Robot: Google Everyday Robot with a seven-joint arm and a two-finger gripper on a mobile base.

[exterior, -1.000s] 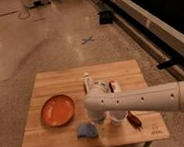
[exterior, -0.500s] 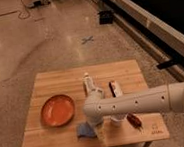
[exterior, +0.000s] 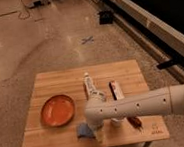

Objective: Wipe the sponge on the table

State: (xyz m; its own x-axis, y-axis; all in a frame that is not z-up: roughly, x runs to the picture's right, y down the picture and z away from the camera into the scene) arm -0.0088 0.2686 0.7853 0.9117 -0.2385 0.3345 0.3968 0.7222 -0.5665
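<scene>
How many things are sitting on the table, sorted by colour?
Orange: 1, the plate
Blue: 1, the sponge, with the gripper low over its right end
White: 2, the bottle lying flat and the cup half behind the arm
Red: 2, the red and white packet and a small dark red item
Total: 6

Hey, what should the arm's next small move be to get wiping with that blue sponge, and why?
Probably keep closing the gripper where it is, to grip the sponge. The gripper hangs low over the sponge's right end near the front edge of the table, its fingers closing; contact is unclear.
</scene>
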